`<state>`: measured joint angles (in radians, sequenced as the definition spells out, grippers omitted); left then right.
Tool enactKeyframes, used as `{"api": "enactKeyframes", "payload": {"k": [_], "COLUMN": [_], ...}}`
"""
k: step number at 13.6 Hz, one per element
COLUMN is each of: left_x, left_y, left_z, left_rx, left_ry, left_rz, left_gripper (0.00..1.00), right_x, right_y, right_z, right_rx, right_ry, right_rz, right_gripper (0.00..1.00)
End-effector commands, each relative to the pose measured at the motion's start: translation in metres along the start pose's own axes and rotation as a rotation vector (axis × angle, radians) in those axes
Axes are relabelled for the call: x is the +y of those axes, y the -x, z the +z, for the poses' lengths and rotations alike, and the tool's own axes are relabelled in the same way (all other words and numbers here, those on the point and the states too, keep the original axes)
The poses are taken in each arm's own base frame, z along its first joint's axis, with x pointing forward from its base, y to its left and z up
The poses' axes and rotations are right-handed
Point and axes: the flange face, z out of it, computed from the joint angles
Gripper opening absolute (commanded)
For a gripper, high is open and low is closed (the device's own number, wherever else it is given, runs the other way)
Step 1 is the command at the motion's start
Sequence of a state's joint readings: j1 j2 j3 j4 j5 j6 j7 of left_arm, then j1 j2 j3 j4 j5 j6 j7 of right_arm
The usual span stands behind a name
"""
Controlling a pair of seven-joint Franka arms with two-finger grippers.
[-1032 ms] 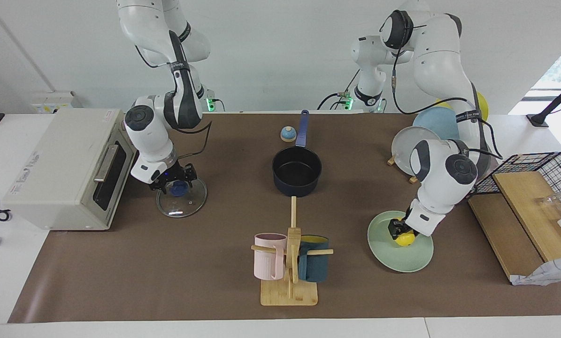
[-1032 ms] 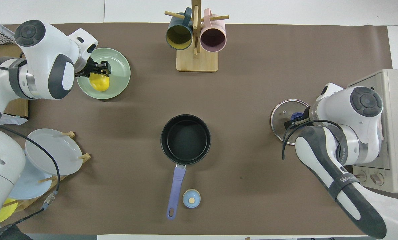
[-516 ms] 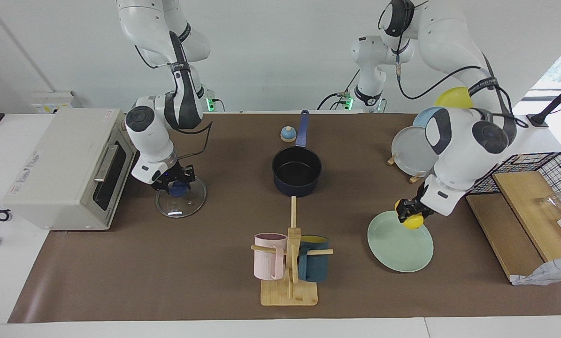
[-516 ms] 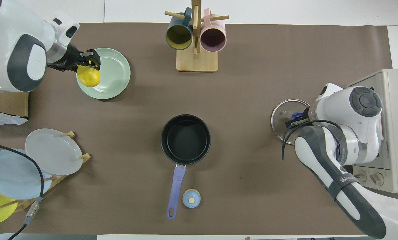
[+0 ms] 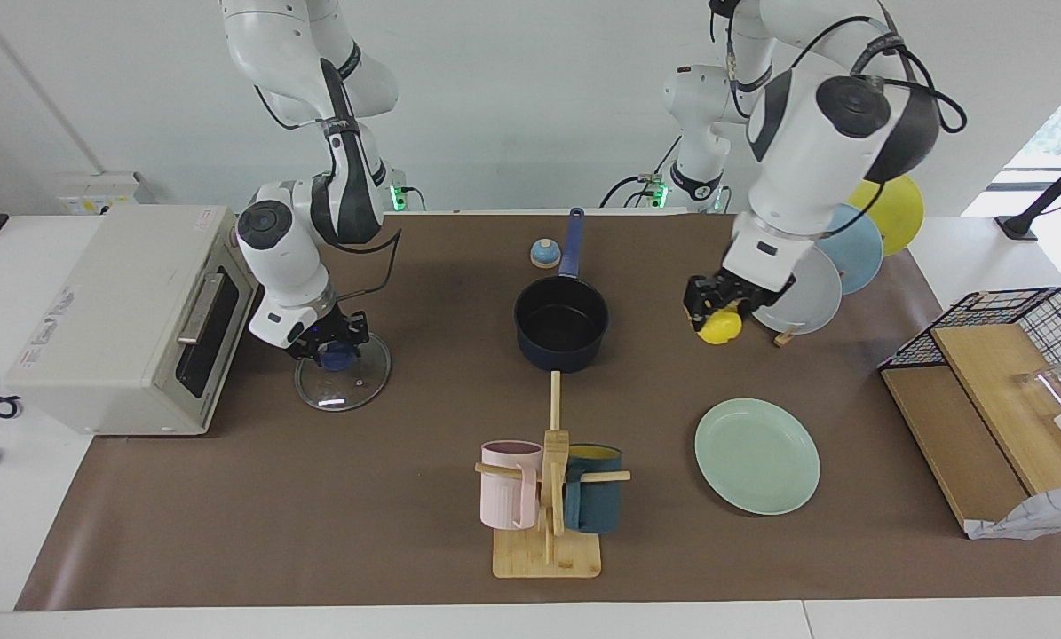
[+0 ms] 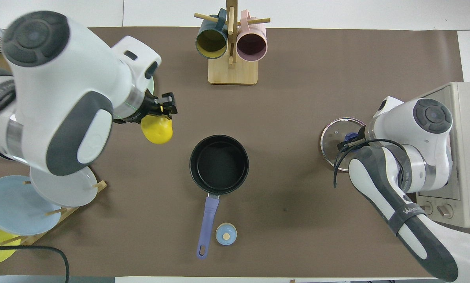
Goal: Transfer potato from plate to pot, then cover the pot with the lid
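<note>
Facing view: left gripper (image 5: 710, 312) clamps potato (image 5: 719, 328) midair between plate (image 5: 757, 455) and pot (image 5: 561, 323); right gripper (image 5: 328, 344) at lid (image 5: 344, 370) knob, grip unclear

Toaster oven (image 5: 126, 315), mug rack (image 5: 548, 497), plate rack (image 5: 836, 253), wire basket (image 5: 1009, 328)

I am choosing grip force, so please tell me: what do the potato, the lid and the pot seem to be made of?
The potato, held by the left gripper, looks like glossy yellow plastic. The lid, with the right gripper at its blue knob, looks like clear glass with a metal rim. The pot seems dark coated metal, matte black inside.
</note>
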<state>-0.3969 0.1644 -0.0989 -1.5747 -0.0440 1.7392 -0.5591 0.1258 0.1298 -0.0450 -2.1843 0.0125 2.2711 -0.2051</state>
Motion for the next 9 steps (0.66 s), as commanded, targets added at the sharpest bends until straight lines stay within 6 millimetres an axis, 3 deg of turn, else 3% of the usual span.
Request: {"api": "enactKeyframes", "payload": {"k": [1,3,6,9], "left_x": [0.027,0.044,0.076,0.084], "left_y": [0.058,0.091,0.115,0.116], "left_z": [0.031,0.065,0.119,0.140], "left_rx": [0.026,0.069,0.074,0.089], "left_ry": [0.014,0.043,0.051,0.065], "left_rz": [0.032,0.068,0.152,0.183], "left_gripper": [0.00,0.00,0.00,0.00], "right_x": [-0.008,-0.008,-0.010,-0.023], "right_y": [-0.007,-0.007,-0.001,0.008], "right_z": [-0.023,-0.048,-0.076,-0.104], "right_rx": [-0.004,-0.019,-0.016,-0.004], "right_ry": [0.007,0.003,0.000,-0.008], "right_rz": [-0.006,-0.014,-0.009,-0.018], "right_gripper": [0.04,0.00,0.00,0.00]}}
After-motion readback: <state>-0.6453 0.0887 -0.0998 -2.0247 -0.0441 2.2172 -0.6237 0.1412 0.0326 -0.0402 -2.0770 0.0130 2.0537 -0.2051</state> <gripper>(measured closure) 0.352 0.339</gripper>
